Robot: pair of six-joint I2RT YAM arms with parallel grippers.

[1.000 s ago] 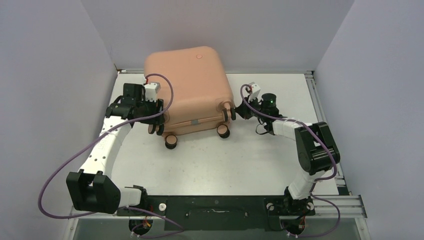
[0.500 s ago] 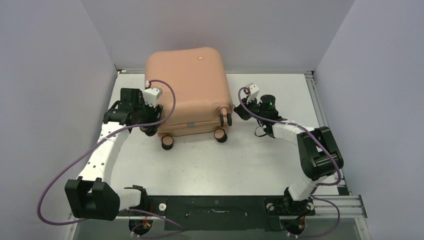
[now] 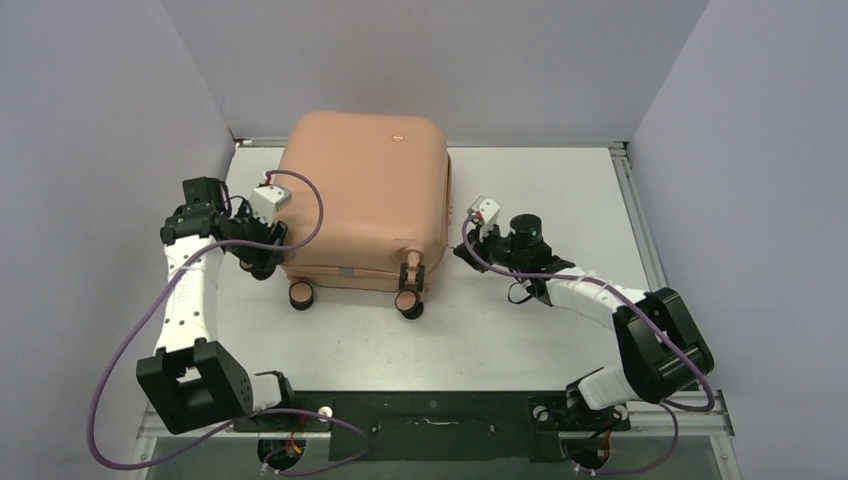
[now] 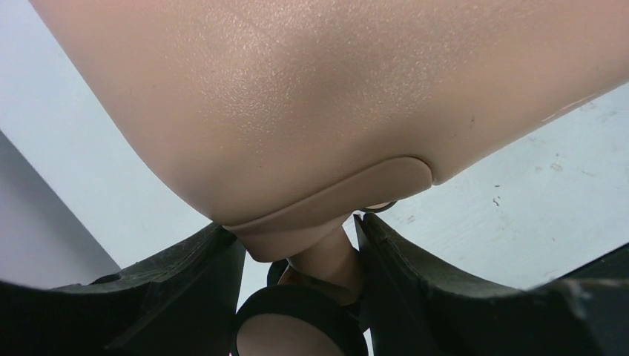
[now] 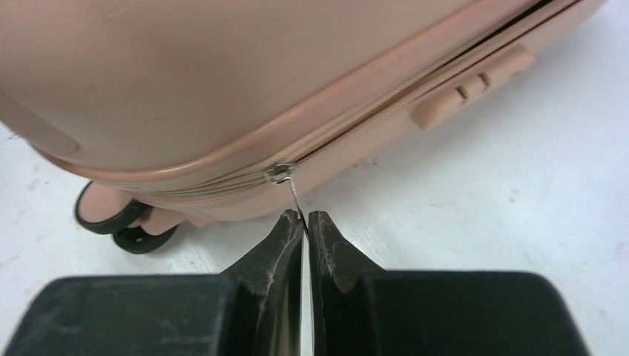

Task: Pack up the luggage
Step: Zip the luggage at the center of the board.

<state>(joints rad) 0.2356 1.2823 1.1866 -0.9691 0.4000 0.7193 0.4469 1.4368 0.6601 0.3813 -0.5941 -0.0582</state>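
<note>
Luggage lies closed at the counter's 11 o'clock. Right tool pinches the zipper pull at its 4 o'clock edge; left tool clamps a caster at 8 o'clock. Zipping looks partly done, remainder outstanding.

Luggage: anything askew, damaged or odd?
No damage. The luggage lies flat, slightly skew to the table edges. Its zip is not fully shut: a dark gap shows past the slider, whose pull the right hand pinches.
</note>
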